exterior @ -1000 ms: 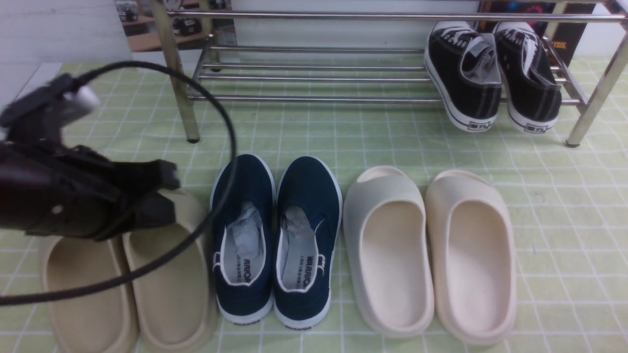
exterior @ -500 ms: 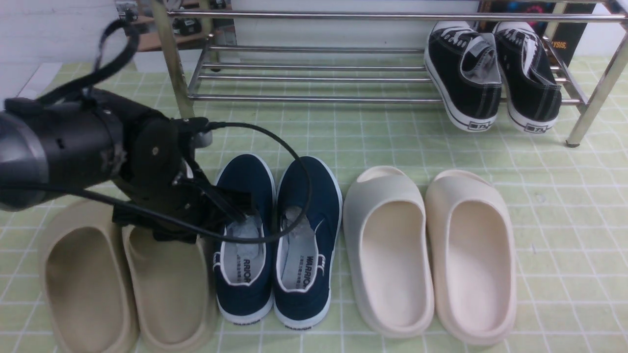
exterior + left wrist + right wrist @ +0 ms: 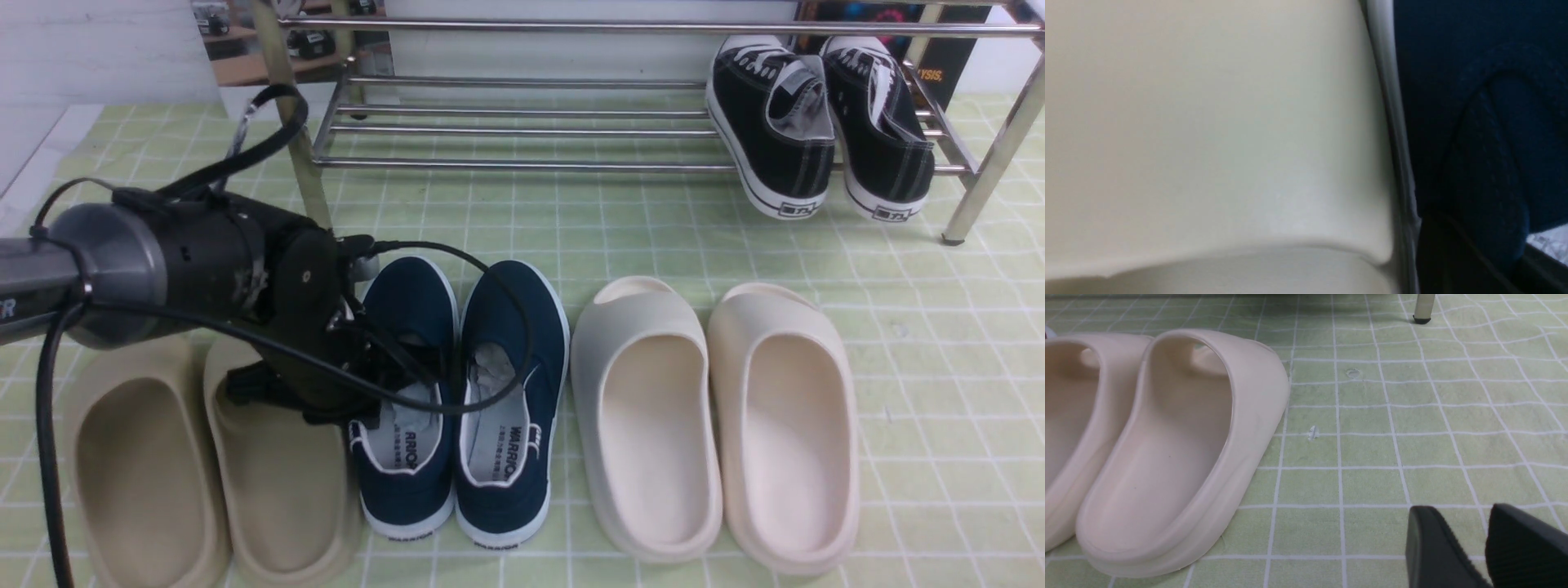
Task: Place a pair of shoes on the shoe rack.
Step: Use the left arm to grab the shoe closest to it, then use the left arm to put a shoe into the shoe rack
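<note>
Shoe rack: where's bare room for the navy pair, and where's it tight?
Free: the shoe rack rails from its left leg to the black sneakers; the mat strip before the rack; mat right of the cream slides. Crowded: the front row, beige slides, navy pair, cream slides, nearly touching.

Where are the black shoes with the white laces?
In the front view, the black lace-up sneakers sit at the right end of the shoe rack, behind the cream slides.
</note>
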Robot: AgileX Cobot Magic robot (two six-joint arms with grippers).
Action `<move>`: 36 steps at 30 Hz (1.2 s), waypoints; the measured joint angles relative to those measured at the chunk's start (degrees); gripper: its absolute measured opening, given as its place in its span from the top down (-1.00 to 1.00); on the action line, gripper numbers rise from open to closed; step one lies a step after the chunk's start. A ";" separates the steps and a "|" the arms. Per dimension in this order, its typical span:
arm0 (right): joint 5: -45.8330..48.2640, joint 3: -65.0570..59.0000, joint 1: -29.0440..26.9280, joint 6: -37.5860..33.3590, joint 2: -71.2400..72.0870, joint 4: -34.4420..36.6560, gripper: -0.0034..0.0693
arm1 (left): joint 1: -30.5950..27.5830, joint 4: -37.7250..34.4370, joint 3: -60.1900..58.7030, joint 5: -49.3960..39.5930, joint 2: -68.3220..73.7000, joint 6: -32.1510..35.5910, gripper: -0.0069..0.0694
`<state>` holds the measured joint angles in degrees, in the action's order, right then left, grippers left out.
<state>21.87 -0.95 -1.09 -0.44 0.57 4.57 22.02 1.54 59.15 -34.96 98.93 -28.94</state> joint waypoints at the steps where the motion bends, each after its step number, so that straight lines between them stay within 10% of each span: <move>1: 0.00 0.00 0.00 0.00 0.00 0.00 0.25 | 0.00 0.02 0.57 -0.73 -0.05 0.00 0.81; 13: 0.05 0.00 0.00 0.00 0.00 0.00 0.25 | -1.09 0.25 27.48 -14.24 1.17 3.94 0.81; 24: 0.05 0.00 0.00 0.00 0.00 0.00 0.25 | -5.80 -4.72 74.50 -30.58 33.47 7.15 0.81; 36: 0.05 0.00 0.00 0.00 0.00 0.00 0.25 | -5.91 0.05 87.40 -21.73 40.91 5.00 0.54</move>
<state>21.92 -0.95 -1.09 -0.44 0.57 4.57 16.11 1.59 146.55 -56.69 139.84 -23.94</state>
